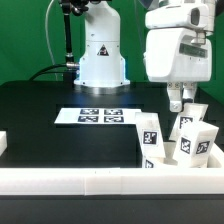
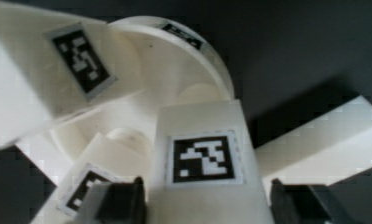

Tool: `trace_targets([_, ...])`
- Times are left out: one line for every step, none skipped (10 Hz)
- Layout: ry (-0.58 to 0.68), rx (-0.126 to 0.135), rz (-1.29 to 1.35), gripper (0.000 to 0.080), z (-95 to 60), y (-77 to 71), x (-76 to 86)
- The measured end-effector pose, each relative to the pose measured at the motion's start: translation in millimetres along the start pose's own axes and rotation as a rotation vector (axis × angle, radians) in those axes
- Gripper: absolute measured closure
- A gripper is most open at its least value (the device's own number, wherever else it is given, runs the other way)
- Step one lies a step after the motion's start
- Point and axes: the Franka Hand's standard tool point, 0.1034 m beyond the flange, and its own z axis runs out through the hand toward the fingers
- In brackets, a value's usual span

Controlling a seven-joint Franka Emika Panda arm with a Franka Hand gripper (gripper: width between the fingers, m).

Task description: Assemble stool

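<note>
In the wrist view a blocky white stool leg (image 2: 206, 120) with a black-and-white tag stands between my fingers, and both dark fingers (image 2: 119, 200) lie against its sides. My gripper (image 2: 208, 198) is shut on it. Behind it lies the round white seat (image 2: 179, 62). A second tagged leg (image 2: 67, 58) rises beside the seat. In the exterior view my gripper (image 1: 186, 103) hangs over the cluster of tagged white parts at the right, where one leg (image 1: 150, 136) leans and the held leg (image 1: 190, 130) stands beneath the fingers. The seat is mostly hidden there.
The long white border rail (image 1: 100, 180) runs across the front, with a short end at the exterior view's left (image 1: 3, 143). The marker board (image 1: 100, 116) lies flat mid-table. The arm's white base (image 1: 100, 55) stands at the back, a black post beside it.
</note>
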Motion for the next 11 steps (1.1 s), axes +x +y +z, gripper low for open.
trace_targets([0.008,-0.006,0.093,0.0465,0.6,-0.4,-0.8])
trace_targets([0.019,-0.014,0.175,0.0464,0.8,-1.3,-1.0])
trace_targets([0.04,-0.025,0.295,0.0464,1.2,-3.1,-1.1])
trace_targets([0.059,-0.032,0.394,0.0464,1.2,-4.2,-1.0])
trace_targets([0.073,-0.036,0.484,0.0463,1.2,-5.2,-0.5])
trace_targets([0.084,-0.03,0.602,0.0463,0.9,-7.0,1.2])
trace_targets([0.091,-0.021,0.718,0.0463,0.5,-8.8,2.9])
trace_targets([0.095,-0.012,0.809,0.0463,0.2,-10.4,4.2])
trace_targets([0.099,-0.004,0.896,0.0463,-0.1,-11.9,5.5])
trace_targets([0.103,0.01,1.011,0.0463,-0.4,-11.2,5.4])
trace_targets([0.105,0.02,1.11,0.0463,-0.3,-10.7,5.7])
